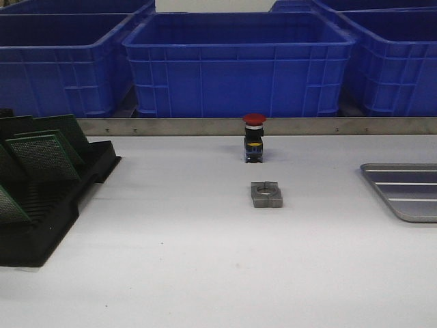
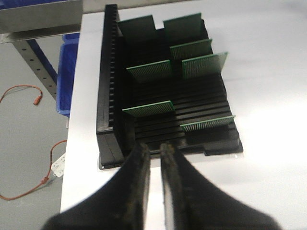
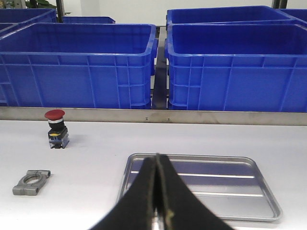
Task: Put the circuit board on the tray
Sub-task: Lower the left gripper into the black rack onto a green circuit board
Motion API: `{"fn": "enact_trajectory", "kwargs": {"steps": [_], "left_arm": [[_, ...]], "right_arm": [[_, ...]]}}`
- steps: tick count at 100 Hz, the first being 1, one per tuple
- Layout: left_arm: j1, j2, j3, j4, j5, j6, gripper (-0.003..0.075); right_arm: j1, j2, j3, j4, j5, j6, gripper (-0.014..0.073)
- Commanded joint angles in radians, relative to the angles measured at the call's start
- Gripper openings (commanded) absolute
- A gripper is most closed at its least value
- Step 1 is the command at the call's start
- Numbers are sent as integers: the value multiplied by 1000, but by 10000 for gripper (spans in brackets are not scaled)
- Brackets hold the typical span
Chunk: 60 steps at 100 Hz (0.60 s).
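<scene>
On the white worktop (image 1: 205, 273), the flat silver-grey metal tray (image 1: 406, 191) with raised rim and ribbed floor lies at three o'clock, its floor bare. The green perforated circuit boards (image 1: 42, 156) stand tilted in the slots of a black ribbed plastic rack (image 1: 61, 205) at nine o'clock. Near the centre lies a grey metal clamp block (image 1: 266, 194) with a round hole; just beyond it, toward twelve o'clock, stands a red mushroom-head push button (image 1: 254, 137). Large blue plastic bins (image 1: 235, 65) line the far edge.

The left gripper (image 2: 154, 158) hovers by the rack's near end, its fingers (image 2: 139, 177) a narrow slit apart, gripping nothing. The right gripper (image 3: 157, 172) points level well above the worktop, short of the tray's near rim, fingers (image 3: 146, 191) pressed together, empty.
</scene>
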Motion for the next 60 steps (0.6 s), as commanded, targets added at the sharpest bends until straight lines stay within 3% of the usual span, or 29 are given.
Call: {"fn": "enact_trajectory", "kwargs": {"steps": [1,9,14,21,28,40,60], "left_arm": [[-10,74,-69,-86,-32,200,210],[-10,131,-80,-181,-19,451,344],[-10,162,-80,-261,2,681,390],[-10,214,-80,-368,22,935,400],[-10,265,-80,-442,8,1093,400],[-10,358,-80,-479,-34,1287,400],[-10,500,-80,-526,-95,1416,400]], "right_arm": [[-4,-22,-12,-13,-78,-5,-60],[-4,-22,-12,-13,-78,-5,-60],[-4,-22,-12,-13,-78,-5,-60],[-4,-22,-12,-13,-78,-5,-60],[-4,-22,-12,-13,-78,-5,-60],[-4,-22,-12,-13,-78,-5,-60],[-4,-22,-12,-13,-78,-5,-60]]}}
